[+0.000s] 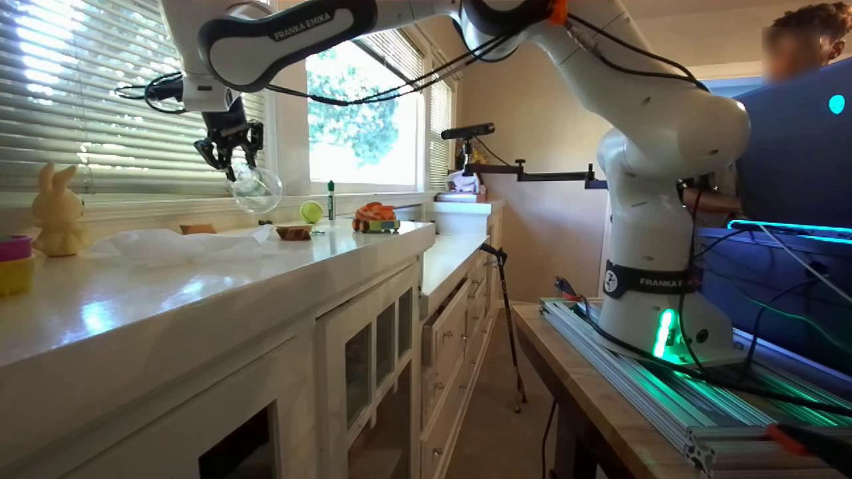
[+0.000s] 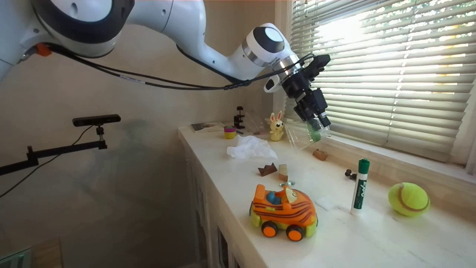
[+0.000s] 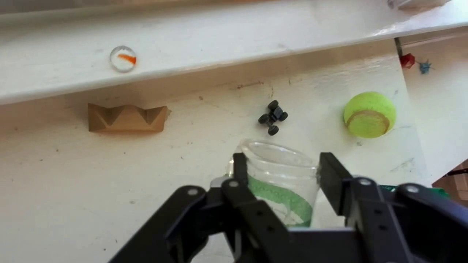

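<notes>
A clear plastic cup with a green label is pinched between the two black fingers of my gripper in the wrist view. The cup's rim tilts up toward the top of that picture, and its lower end is hidden by the gripper body. In both exterior views the gripper points down, with the see-through cup held above the white counter. Below and around it lie a brown paper piece, a small black wheeled piece and a tennis ball.
On the counter stand an orange toy car, a green-capped marker, a yellow bunny, crumpled white plastic and a stacked pink-and-yellow tub. A window ledge with blinds behind runs along the counter's back.
</notes>
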Controlling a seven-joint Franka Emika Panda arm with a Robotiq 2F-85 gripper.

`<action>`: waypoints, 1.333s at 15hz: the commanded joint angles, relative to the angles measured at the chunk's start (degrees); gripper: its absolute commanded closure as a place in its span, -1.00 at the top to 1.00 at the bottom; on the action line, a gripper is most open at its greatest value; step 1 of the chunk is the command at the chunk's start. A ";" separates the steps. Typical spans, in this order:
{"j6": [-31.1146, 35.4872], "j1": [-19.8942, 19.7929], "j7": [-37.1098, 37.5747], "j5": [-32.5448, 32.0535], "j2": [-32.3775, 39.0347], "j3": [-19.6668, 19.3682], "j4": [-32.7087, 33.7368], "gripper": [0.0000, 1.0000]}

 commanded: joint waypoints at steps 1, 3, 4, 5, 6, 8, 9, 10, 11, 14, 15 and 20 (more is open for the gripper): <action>3.84 0.83 4.53 -4.39 -0.56 -1.33 -2.33 -0.26; 4.70 0.73 5.74 -5.31 -0.71 -1.23 -3.09 -0.46; 5.07 0.78 6.32 -5.81 -0.81 -1.25 -3.47 -0.46; 5.34 0.79 6.82 -6.32 -0.79 -1.24 -3.63 -0.46; 5.66 0.84 7.29 -6.93 -0.83 -1.26 -3.79 -0.46; 6.12 0.89 8.15 -8.04 -0.90 -1.22 -4.10 -0.46; 5.89 0.66 8.01 -7.77 -0.92 -0.84 -4.17 -0.46; 5.98 0.67 8.26 -8.02 -0.93 -0.82 -4.33 -0.46; 6.31 0.87 8.73 -8.67 -0.93 -1.06 -4.54 -0.46; 6.34 0.77 9.21 -9.29 -0.87 -0.81 -4.72 -0.46; 6.51 0.93 9.65 -9.88 -0.77 -1.06 -4.62 -0.46; 6.47 0.70 10.84 -11.36 -0.41 -0.71 -4.45 -0.46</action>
